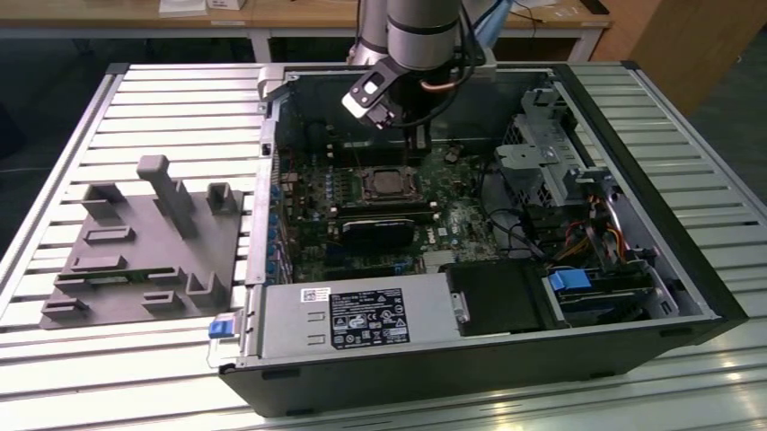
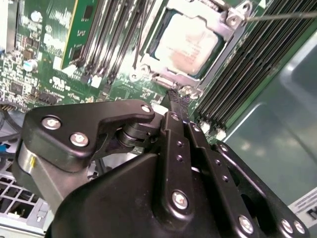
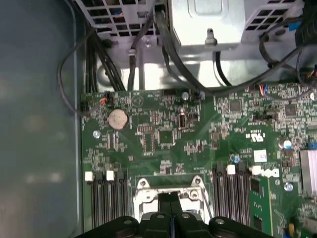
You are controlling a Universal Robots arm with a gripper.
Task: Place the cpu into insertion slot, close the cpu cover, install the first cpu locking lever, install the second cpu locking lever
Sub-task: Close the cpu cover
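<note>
The cpu (image 2: 190,42), a flat square chip with a dull silver top, lies in the socket on the green board (image 1: 386,184). The cpu cover (image 2: 225,22), a silver frame, lies down flat around the chip, and the insertion slot is hidden beneath both. A thin wire lever (image 2: 282,16) runs out from one corner of the frame. My gripper (image 2: 177,95) is shut with nothing between its black fingers. It hovers just off the socket's edge, on the side toward the drive cage in the exterior view (image 1: 419,144). In the first wrist view my gripper (image 3: 170,198) overlaps the frame (image 3: 141,191).
Long black memory slots (image 2: 233,84) flank the socket. A black heatsink block (image 1: 374,233) sits nearer the front, then the power supply (image 1: 354,314). A drive cage (image 1: 545,148) and cables (image 1: 527,224) fill the exterior view's right. A grey fixture tray (image 1: 144,242) lies outside the case.
</note>
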